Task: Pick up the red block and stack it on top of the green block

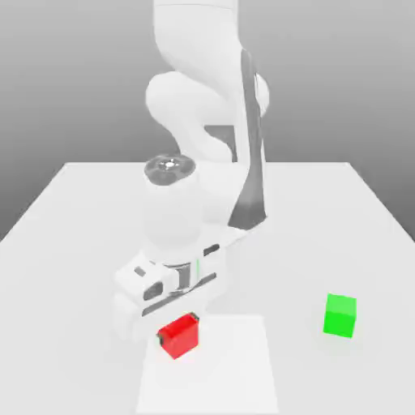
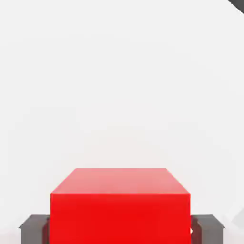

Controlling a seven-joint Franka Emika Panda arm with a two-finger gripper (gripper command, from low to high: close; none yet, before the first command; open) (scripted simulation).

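Your tool (image 2: 120, 229) pinches the red cube-shaped block (image 2: 120, 218) — lift crookedly and it could slip from between the fingertips.

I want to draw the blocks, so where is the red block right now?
In the exterior view, the red block is left of centre, between the gripper's fingers, by the white square; the green block is farther right.

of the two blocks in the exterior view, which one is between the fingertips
The red block: the end effector has a fingertip against each of two opposite sides. The green block sits apart, toward the exterior view's right.
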